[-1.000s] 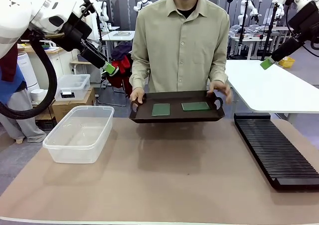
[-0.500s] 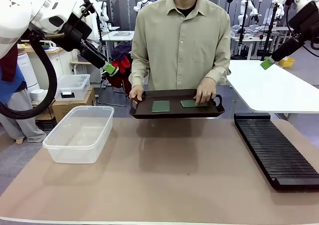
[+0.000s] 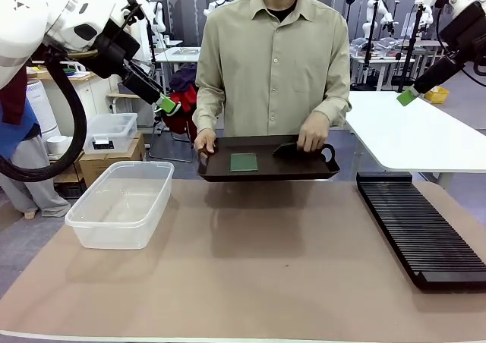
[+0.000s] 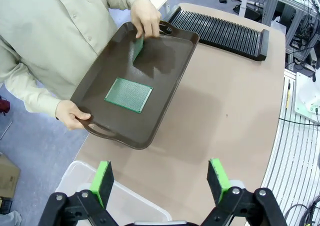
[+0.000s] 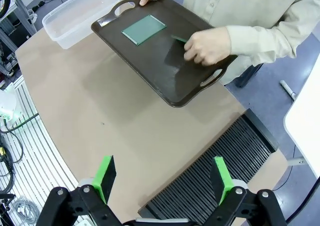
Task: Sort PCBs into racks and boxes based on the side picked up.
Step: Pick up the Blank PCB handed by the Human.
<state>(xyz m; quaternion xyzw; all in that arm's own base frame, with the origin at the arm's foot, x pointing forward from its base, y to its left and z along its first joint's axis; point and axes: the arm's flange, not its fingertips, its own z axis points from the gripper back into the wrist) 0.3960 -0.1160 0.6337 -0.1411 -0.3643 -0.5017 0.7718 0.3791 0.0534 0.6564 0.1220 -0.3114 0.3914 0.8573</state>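
Note:
Across the table a person holds a dark brown tray (image 3: 266,174) over its far edge. One green PCB (image 3: 244,162) (image 4: 128,95) (image 5: 143,29) lies flat in the tray. The person's other hand (image 3: 313,138) tips a second PCB (image 4: 138,48) (image 5: 179,38) up on its edge. The clear box (image 3: 121,202) (image 5: 75,13) stands at the table's left. The black slotted rack (image 3: 421,229) (image 4: 220,28) (image 5: 215,181) lies along the right. My left gripper (image 3: 167,104) (image 4: 160,181) hangs high at the left, open and holding nothing. High at the right, my right gripper (image 3: 408,96) (image 5: 163,178) is open with nothing in it.
A white table (image 3: 410,130) stands behind the rack at the right. A smaller lidded clear bin (image 3: 110,130) sits on a cardboard box beyond the table's left corner. Bare brown tabletop (image 3: 258,267) lies between box and rack.
The person's hand came down on the right-hand PCB and has tilted it up off the tray floor. The tray rose slightly. Both arms stayed still.

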